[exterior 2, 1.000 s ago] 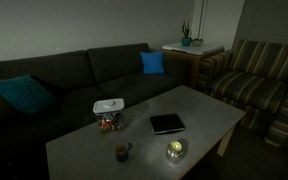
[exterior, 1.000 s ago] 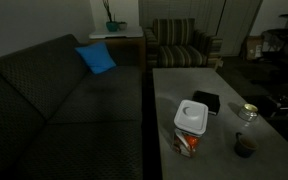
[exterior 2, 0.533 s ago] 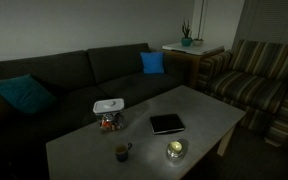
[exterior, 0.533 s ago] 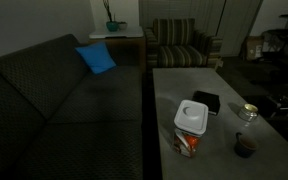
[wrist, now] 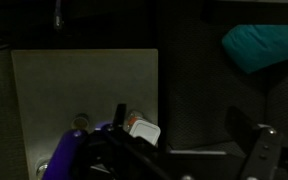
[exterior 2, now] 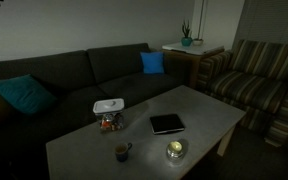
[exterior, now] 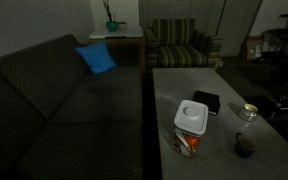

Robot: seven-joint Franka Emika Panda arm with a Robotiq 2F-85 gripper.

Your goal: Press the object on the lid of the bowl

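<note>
The bowl (exterior: 189,142) was set upright by the desk's (exterior: 184,80) edge nearest the sofa (exterior: 44,95), its lid (exterior: 194,120) seated flat, so the object (exterior: 190,109) was presented upward for pressing. The claw (wrist: 174,152) was held well apart from it, spread fully open.

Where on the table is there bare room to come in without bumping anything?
The table end toward the striped armchair is bare, beyond the black square. Crowded: the bowl, glass dish and cup cluster at the other end.
</note>
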